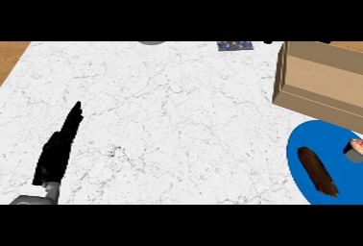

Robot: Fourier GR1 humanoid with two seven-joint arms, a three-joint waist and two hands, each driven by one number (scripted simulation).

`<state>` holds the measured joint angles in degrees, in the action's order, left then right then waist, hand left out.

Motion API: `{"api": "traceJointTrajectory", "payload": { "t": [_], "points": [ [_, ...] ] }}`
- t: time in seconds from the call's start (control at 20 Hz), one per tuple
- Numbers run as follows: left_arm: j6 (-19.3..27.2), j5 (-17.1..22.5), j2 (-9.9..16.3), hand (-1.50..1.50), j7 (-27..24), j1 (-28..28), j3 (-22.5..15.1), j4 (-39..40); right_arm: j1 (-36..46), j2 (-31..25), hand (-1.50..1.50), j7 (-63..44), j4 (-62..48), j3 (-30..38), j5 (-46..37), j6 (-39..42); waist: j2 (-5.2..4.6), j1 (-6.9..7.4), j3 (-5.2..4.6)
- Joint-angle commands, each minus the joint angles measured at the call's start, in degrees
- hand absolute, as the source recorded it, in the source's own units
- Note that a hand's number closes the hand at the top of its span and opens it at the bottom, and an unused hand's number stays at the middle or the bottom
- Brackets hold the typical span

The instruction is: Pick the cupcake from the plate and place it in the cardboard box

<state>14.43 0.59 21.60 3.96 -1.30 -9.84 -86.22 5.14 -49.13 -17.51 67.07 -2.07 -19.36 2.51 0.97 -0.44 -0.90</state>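
Head view. The white marble counter (177, 120) is filling most of the view, with a strip of wooden surface (10, 57) showing at the far left.

The left hand (60, 144) is lying at the near left of the counter, seen edge-on, with its fingers stretched out straight and pointing toward the far side. It is gripping nothing and is touching none of the task's things. Its grey forearm (28, 199) is entering at the near left corner. The right hand is not showing anywhere in this view.

The blue plate (301, 153) is sitting at the near right, partly cut off by the right edge. The cupcake (355, 149) is resting on the plate at its right side, only partly visible at the edge of the view. A long brown item (318, 172), which cannot be identified, is lying on the plate to the left of the cupcake, apart from it.

The cardboard box (319, 79) is standing at the far right, open at the top, just beyond the plate.

A small dark patterned object (235, 45) and a grey object (150, 42) are lying at the far edge.
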Motion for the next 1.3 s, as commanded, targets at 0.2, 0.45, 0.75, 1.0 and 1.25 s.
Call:
{"api": "traceJointTrajectory", "payload": {
  "t": [0.2,0.45,0.75,1.0,1.25],
  "points": [
    [-0.5,-0.5,-0.5,0.0,0.7,-1.2,0.2,0.2,4.5,-5.8,1.5,19.1,-6.1,-0.4,-2.0,4.3,-1.72,2.96,1.26],
    [-1.9,0.1,-0.5,0.0,-0.1,-3.0,-0.2,-0.1,3.6,-13.5,1.5,31.5,-5.3,-1.1,-3.1,8.3,-2.97,5.5,1.87],
    [-2.0,-0.2,-1.4,0.0,-0.6,-3.5,-1.1,0.1,6.0,-19.3,1.5,45.0,-11.8,3.1,-1.6,8.8,-3.31,6.83,1.93],
    [-2.2,0.1,-2.0,0.0,0.0,-4.0,-1.4,-0.1,9.2,-18.0,1.5,56.1,-16.4,6.4,4.8,14.1,-2.95,6.85,2.06],
    [-2.3,-0.6,-1.7,0.0,-0.7,-3.7,-1.8,0.7,13.9,-18.2,1.5,64.6,-20.0,10.3,11.5,22.9,-2.78,7.38,1.88]
  ]
}}
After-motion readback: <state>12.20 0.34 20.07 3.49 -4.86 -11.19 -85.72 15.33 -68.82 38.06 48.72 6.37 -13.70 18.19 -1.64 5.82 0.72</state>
